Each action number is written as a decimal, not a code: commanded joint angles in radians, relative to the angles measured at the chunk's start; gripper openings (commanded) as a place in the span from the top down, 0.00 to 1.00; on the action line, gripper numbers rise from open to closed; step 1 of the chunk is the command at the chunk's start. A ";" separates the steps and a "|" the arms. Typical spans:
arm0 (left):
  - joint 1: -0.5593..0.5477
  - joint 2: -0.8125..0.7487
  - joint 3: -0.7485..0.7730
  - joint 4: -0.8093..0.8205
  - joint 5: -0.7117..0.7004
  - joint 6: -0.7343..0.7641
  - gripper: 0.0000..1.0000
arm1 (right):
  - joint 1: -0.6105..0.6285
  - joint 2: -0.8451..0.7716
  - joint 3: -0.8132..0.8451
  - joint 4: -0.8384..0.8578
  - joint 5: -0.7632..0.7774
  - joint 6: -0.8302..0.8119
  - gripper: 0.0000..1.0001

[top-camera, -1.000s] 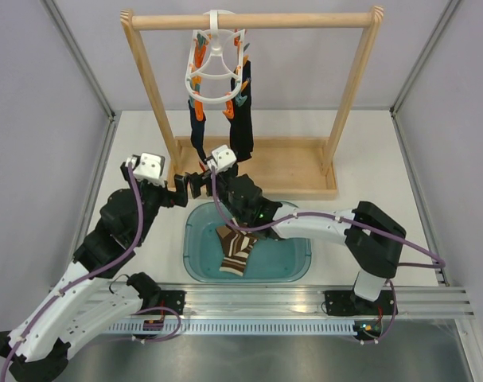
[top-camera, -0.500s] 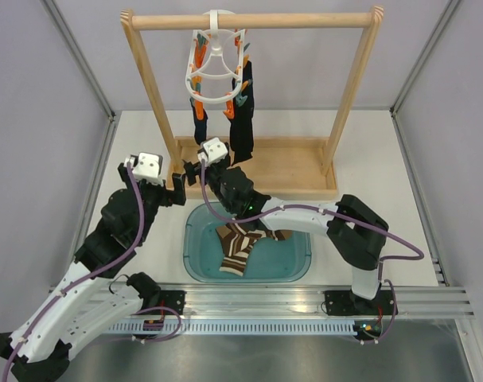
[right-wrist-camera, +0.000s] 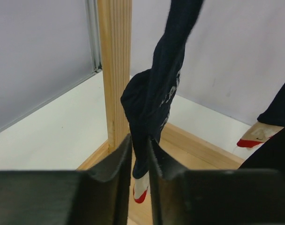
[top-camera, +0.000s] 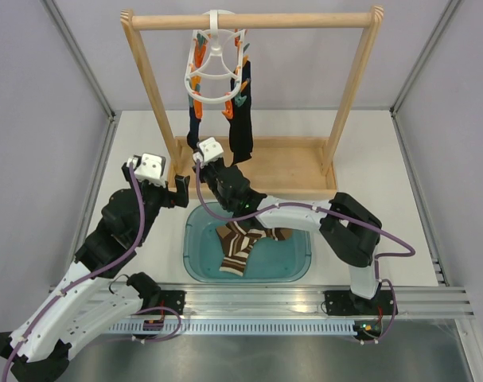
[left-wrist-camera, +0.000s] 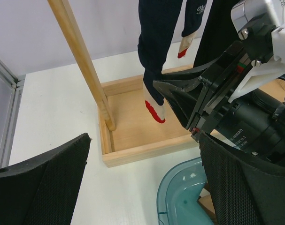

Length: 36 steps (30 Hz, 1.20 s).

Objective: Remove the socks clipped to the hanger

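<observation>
Far left, above the white tabletop [top-camera: 368, 143]: left gripper [top-camera: 182, 188], black padded fingers [left-wrist-camera: 43, 183] spread wide and gripping nothing, hovering just beside the near left corner of the flat wooden tray [top-camera: 289, 163] at the foot of the tall wooden rail frame [top-camera: 146, 79]. Next rightward, right gripper [right-wrist-camera: 140, 161], held over the tray's near edge, fingers pinched closed on the lower part of a hanging dark navy fabric sock [right-wrist-camera: 163, 89] (toe white, tipped red, dangling just below the fingers). Top of that sock clipped at the left side of the white plastic oval-ring clip hanger [top-camera: 216, 50], hooked over the frame's top rail left of its middle, with orange and teal pegs [top-camera: 196, 83] dangling from the ring. Just right of that, a second dark navy sock [top-camera: 242, 127] clipped to the same ring, hanging straight down above the tray, apart from both grippers. Lower down, between tray and arm bases, a translucent teal plastic basin [top-camera: 293, 261] holding brown, tan and white striped socks [top-camera: 237, 245], lying loose in a heap, off the hanger. Furthest right, the frame's other upright, standing at the tray's right end.
</observation>
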 commanded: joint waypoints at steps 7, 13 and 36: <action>0.010 0.000 -0.008 0.038 0.022 -0.033 0.00 | -0.003 -0.055 -0.007 0.018 0.050 -0.033 0.97; 0.021 -0.003 -0.008 0.041 0.029 -0.038 0.00 | -0.002 -0.155 -0.104 -0.015 0.030 -0.033 0.99; 0.142 0.086 0.072 0.163 0.372 -0.079 0.00 | -0.003 -0.551 -0.334 -0.235 -0.073 0.029 0.99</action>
